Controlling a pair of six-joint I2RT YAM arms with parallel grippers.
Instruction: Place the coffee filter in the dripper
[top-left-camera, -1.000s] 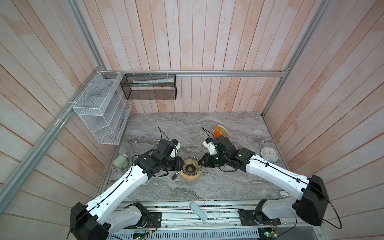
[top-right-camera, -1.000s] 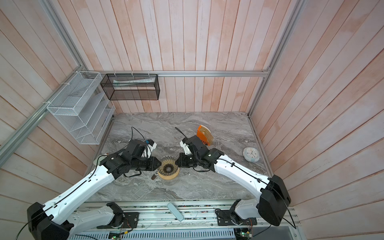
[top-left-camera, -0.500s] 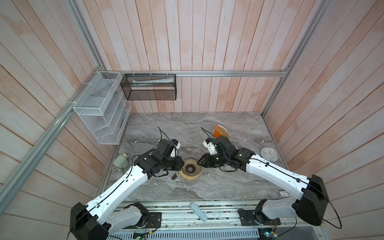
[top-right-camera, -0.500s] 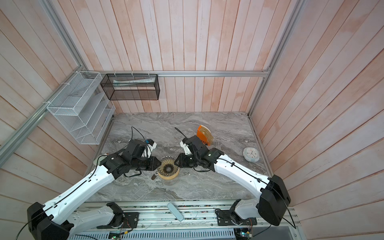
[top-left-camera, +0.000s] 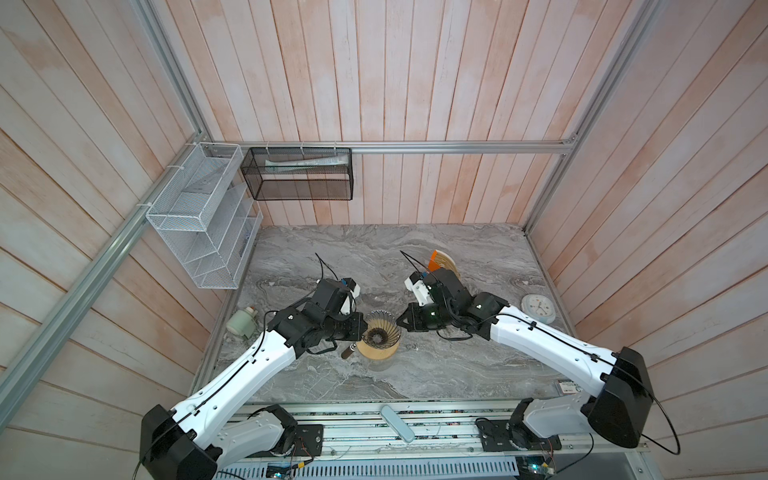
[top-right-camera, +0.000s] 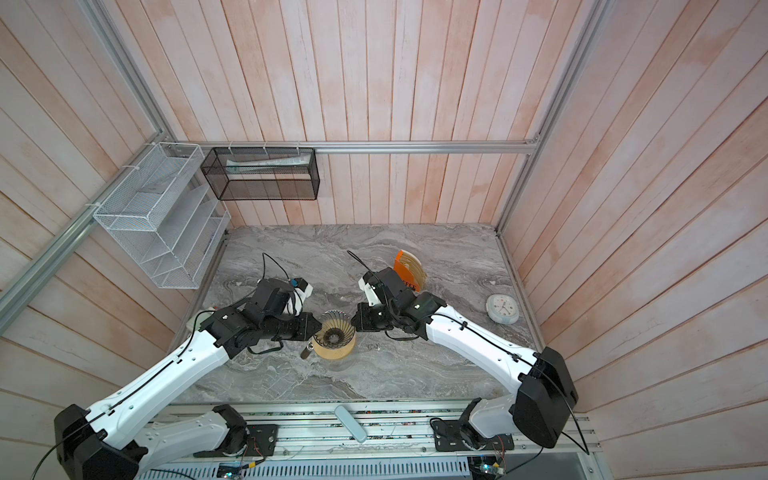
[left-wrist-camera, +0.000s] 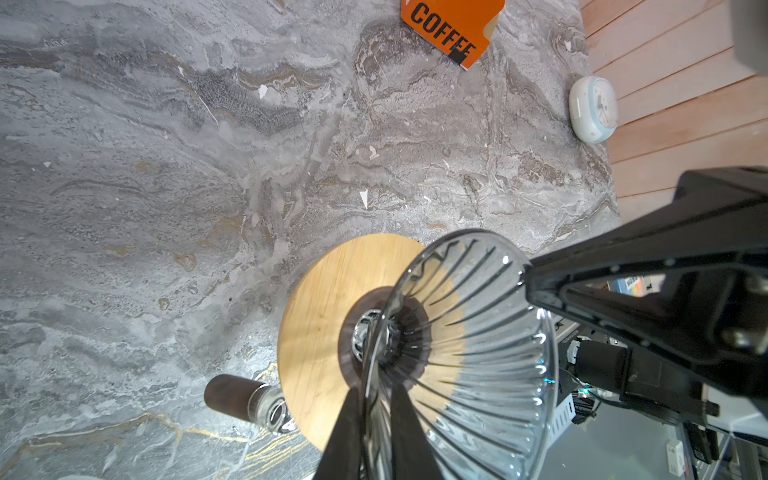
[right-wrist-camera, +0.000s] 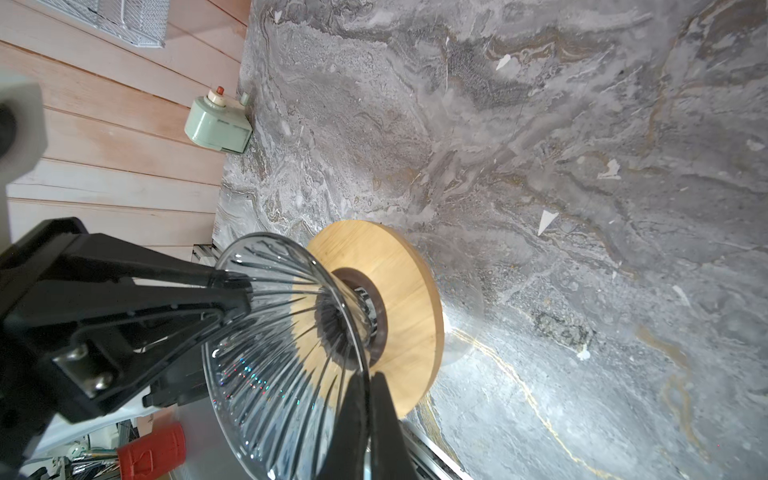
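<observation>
Dripper (top-left-camera: 379, 330), smoky ribbed glass, sat on a wooden ring (top-left-camera: 376, 354) on the marble surface (top-left-camera: 457, 374), between both end effectors. Left end effector (top-left-camera: 362, 328) clenched one side of its rim; right end effector (top-left-camera: 400, 323), closed tight, pinched the opposite side. Beyond the right end effector, tan coffee filters (top-left-camera: 452, 266) stood in an orange stand (top-left-camera: 435, 259).

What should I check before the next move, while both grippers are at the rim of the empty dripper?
1. Empty dripper, ready for paper: ok.
2. Its stem sits in the hole of the wooden ring: ok.
3. Rim steadied by the left gripper: ok, closed across it.
4. The right gripper free to fetch: not ok, shut on the rim.
5. A coffee filter in a gripper: not ok; it sits in the orange COFFEE stand.
6. Cone standing level: cannot tell.
</observation>
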